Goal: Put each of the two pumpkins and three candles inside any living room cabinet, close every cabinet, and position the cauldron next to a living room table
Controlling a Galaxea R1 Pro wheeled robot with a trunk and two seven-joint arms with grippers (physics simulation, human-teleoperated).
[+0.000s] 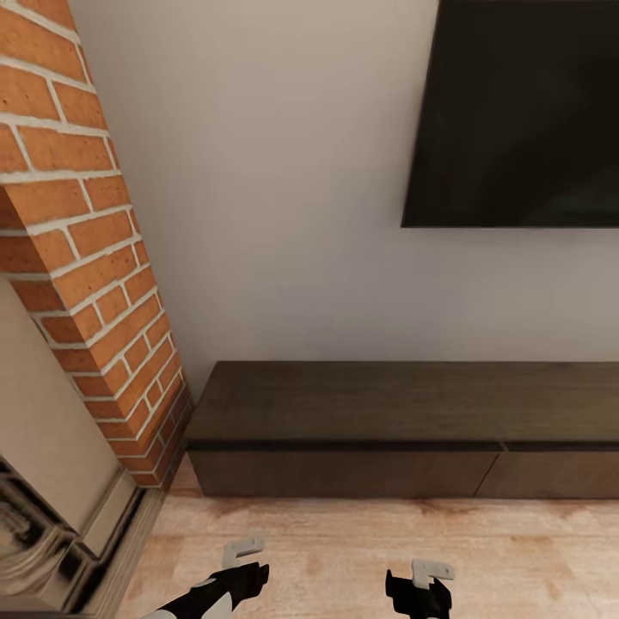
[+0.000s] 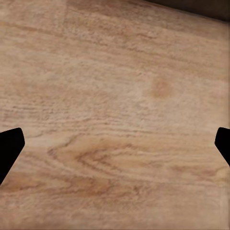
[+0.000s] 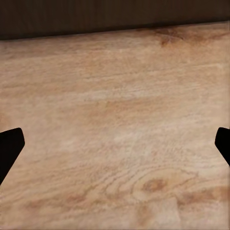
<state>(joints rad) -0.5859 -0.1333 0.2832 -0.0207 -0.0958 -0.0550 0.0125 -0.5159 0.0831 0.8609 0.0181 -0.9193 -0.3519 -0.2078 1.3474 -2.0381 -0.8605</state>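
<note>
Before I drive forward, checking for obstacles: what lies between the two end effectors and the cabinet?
Bare wooden floor; the head view shows nothing on it between the left end effector, right end effector and the cabinet.

Both arms reach forward, low in the head view, side by side and well apart; the left gripper [image 1: 243,550] and right gripper [image 1: 430,572] hang empty; in each wrist view the dark fingertips [image 2: 10,146] [image 3: 10,146] sit spread wide, nothing between them.
</note>
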